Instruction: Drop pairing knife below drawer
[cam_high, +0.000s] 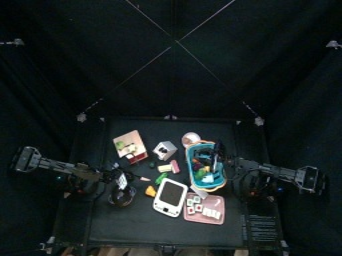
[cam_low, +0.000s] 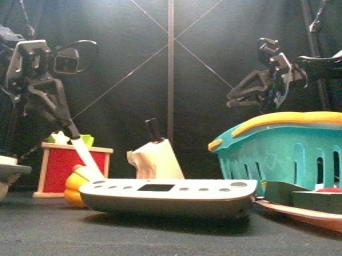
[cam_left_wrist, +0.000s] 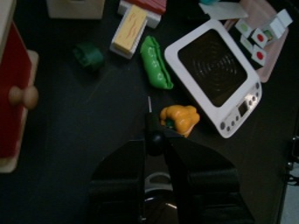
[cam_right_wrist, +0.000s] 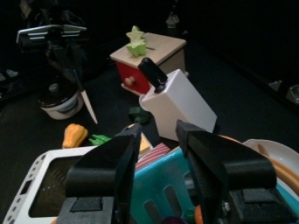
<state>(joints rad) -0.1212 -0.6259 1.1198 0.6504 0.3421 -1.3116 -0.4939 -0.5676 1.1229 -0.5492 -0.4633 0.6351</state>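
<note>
The knife (cam_low: 83, 158) shows as a thin white blade slanting down in front of the red drawer (cam_low: 54, 170), its lower end close to the table. Whether the tip touches the table cannot be told. From the right wrist view the same blade (cam_right_wrist: 87, 105) leans beside a white pot with a dark lid (cam_right_wrist: 56, 101), on the side of the drawer that carries the knob.

The left gripper (cam_left_wrist: 158, 131) hangs just above the knife, close to the drawer's front. Its jaws are dark against a dark table, but they hold the knife by its handle.

Just beyond the knife from the drawer lies a small orange thing (cam_left_wrist: 179, 120), and next to that a green pea pod (cam_left_wrist: 156, 61) and a white scale (cam_left_wrist: 216, 70). A white knife block (cam_low: 160, 162) with a black handle sticking out of it stands beside the drawer.

Farther from the drawer, past the knife block, sits a teal basket (cam_low: 281, 150) with a yellow rim. The right gripper (cam_right_wrist: 163, 131) hovers over the basket with its jaws spread apart and nothing between them, well apart from the knife.
</note>
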